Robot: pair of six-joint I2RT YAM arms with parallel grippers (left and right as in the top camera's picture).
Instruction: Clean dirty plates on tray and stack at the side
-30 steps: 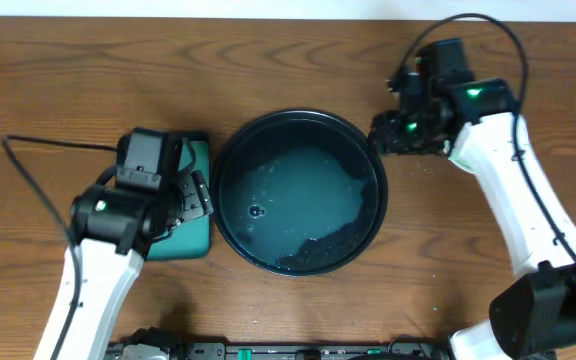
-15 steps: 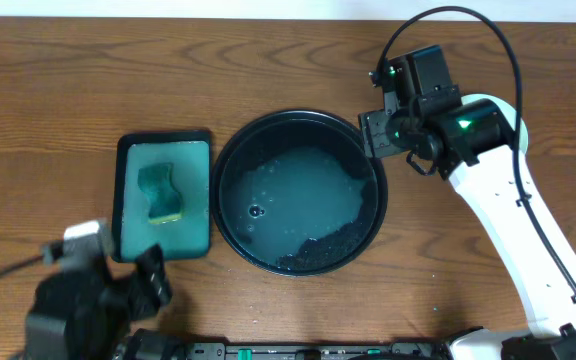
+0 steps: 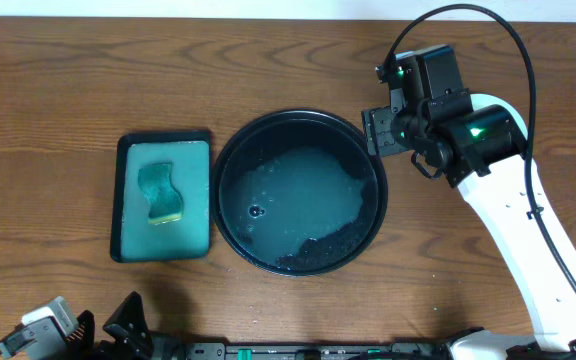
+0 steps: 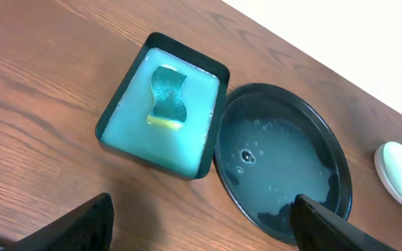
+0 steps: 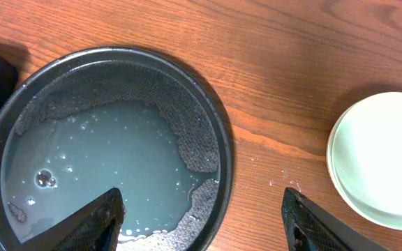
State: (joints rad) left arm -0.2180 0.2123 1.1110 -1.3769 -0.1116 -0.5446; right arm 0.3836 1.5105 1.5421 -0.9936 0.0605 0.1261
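Observation:
The tray [image 3: 298, 192] is a big round black pan mid-table, holding cloudy teal water and foam, with no plate in it. It also shows in the left wrist view [image 4: 278, 167] and the right wrist view [image 5: 103, 146]. A stack of pale plates [image 5: 382, 160] sits on the wood to the right of the pan. One pale plate [image 4: 400, 174] shows at the edge of the left wrist view. In the overhead view the right arm hides the plates. My right gripper [image 5: 201, 226] is open and empty, above the pan's right rim. My left gripper [image 4: 201, 233] is open and empty, high over the table's front left.
A dark green rectangular tray [image 3: 128, 200] lies left of the pan, holding pale liquid and a teal sponge [image 3: 161, 193]. My left arm [image 3: 68, 335] sits at the bottom-left edge of the overhead view. The right arm [image 3: 498, 190] reaches in from the right.
My left arm has pulled back from the green tray to the table's front-left edge, uncovering the sponge on the tray. The right arm has shifted slightly near the pan's right rim.

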